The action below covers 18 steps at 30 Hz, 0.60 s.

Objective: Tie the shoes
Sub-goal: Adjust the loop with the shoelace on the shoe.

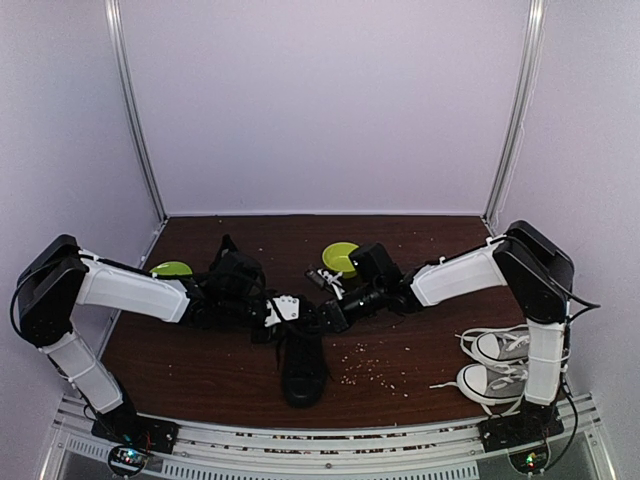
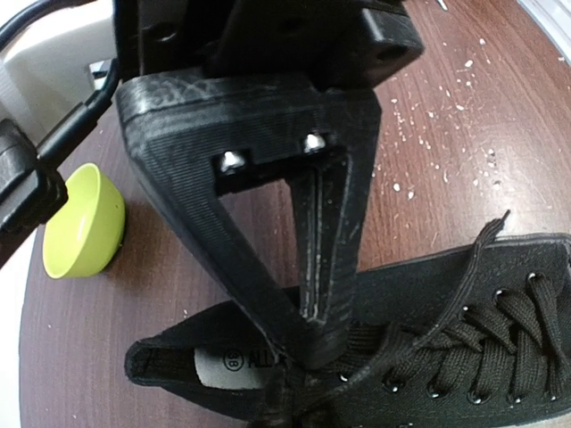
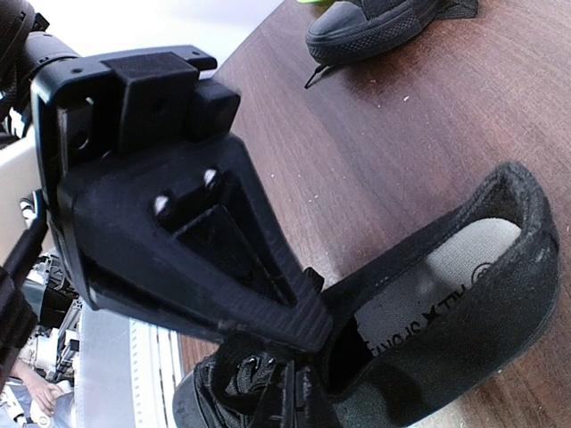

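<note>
One black shoe point(image 1: 303, 375) stands mid-table, toe toward the arm bases. Both grippers meet over its opening. In the left wrist view my left gripper point(image 2: 323, 346) is shut at the top of the tongue of that shoe point(image 2: 500, 285), and a black lace strand point(image 2: 282, 392) runs down from its tips. A loose lace end point(image 2: 482, 245) lies across the side of the shoe. My right gripper point(image 3: 308, 332) is shut just above the bunched laces point(image 3: 250, 374), beside the shoe's collar point(image 3: 464, 294), with a bit of lace poking out past its fingers. The second black shoe point(image 3: 375, 22) lies farther off.
Two green bowls point(image 1: 172, 268) point(image 1: 342, 257) stand behind the arms. A pair of grey-and-white sneakers with white laces point(image 1: 498, 365) sits at the near right by the right arm's base. Pale crumbs point(image 1: 365, 365) are scattered on the brown table point(image 1: 200, 370).
</note>
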### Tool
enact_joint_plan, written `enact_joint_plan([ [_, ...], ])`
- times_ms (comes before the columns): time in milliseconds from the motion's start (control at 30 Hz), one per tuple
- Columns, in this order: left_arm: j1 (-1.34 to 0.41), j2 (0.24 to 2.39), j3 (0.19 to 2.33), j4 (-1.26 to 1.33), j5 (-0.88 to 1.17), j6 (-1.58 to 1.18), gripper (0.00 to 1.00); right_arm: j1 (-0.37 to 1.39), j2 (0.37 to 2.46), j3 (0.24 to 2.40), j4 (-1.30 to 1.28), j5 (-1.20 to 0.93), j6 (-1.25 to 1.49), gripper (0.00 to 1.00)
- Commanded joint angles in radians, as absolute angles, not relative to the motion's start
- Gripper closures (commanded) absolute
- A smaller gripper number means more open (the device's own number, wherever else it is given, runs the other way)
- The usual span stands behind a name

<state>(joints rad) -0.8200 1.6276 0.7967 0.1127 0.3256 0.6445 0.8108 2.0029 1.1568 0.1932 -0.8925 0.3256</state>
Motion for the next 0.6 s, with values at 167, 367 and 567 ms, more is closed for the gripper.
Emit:
enact_joint_plan([
  [167,-0.824,1.529,0.806,0.056,0.326,0.659,0.57,0.802,1.986,1.153,0.194,-0.894,0.330,1.00],
  [367,-0.824,1.457,0.754,-0.006,0.279,0.685,0.50,0.803,1.984,1.155,0.190,-0.901,0.327,1.00],
  [567,-0.821,1.461,0.753,-0.030,0.229,0.690,0.56,0.806,1.983,1.163,0.177,-0.901,0.319,1.00],
])
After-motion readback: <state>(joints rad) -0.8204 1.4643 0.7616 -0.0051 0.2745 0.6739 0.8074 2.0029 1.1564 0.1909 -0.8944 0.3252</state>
